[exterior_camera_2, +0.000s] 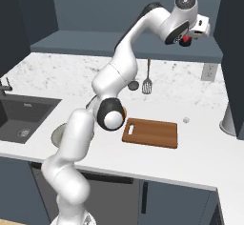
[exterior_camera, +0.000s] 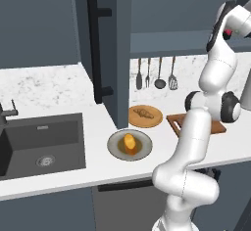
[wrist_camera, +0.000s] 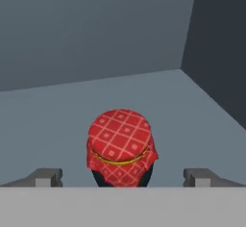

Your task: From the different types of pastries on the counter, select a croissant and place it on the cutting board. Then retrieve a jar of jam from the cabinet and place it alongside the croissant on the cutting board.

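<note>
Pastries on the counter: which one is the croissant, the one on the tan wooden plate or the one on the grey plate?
The croissant is the dull golden-brown elongated one on the tan wooden plate, nearer the wall. The other pastry, on the grey plate, is bright orange-yellow and chunky.

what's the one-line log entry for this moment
phase: reaching for jar of jam in cabinet | gripper: open, fingers either side of jar | croissant: on round plate | cutting board: bare
</note>
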